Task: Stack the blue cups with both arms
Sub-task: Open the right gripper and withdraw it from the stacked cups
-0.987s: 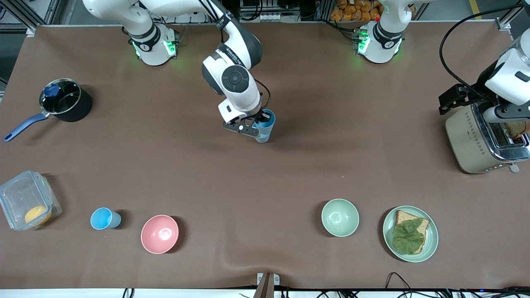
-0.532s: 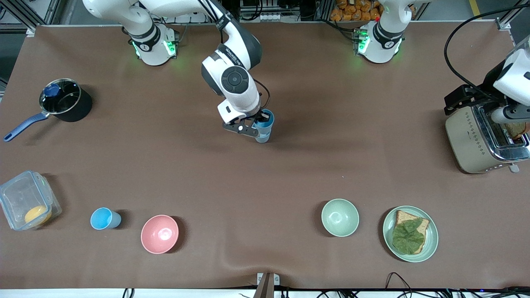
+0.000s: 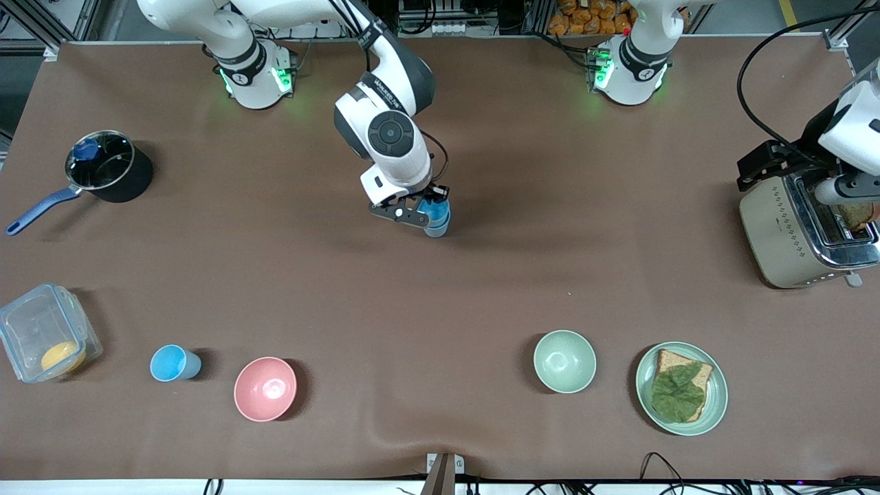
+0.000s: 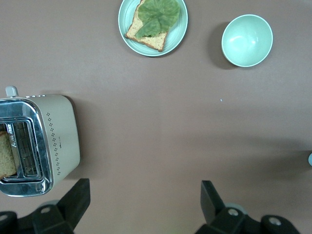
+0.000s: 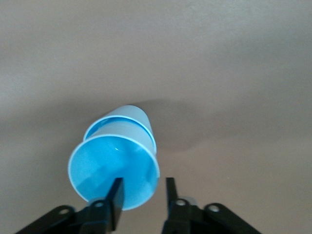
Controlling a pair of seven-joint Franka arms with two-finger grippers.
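Blue cups (image 5: 117,163): I see one nested in another mid-table, a third (image 3: 172,362) by pink bowl (image 3: 265,388).
R gripper (image 5: 143,192): fingers straddle top cup's rim, opening to let go.
L gripper (image 4: 144,200): jaws wide, waiting over toaster (image 4: 36,141).

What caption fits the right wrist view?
Right gripper jaws straddling the rim of nested blue cups on the brown table.
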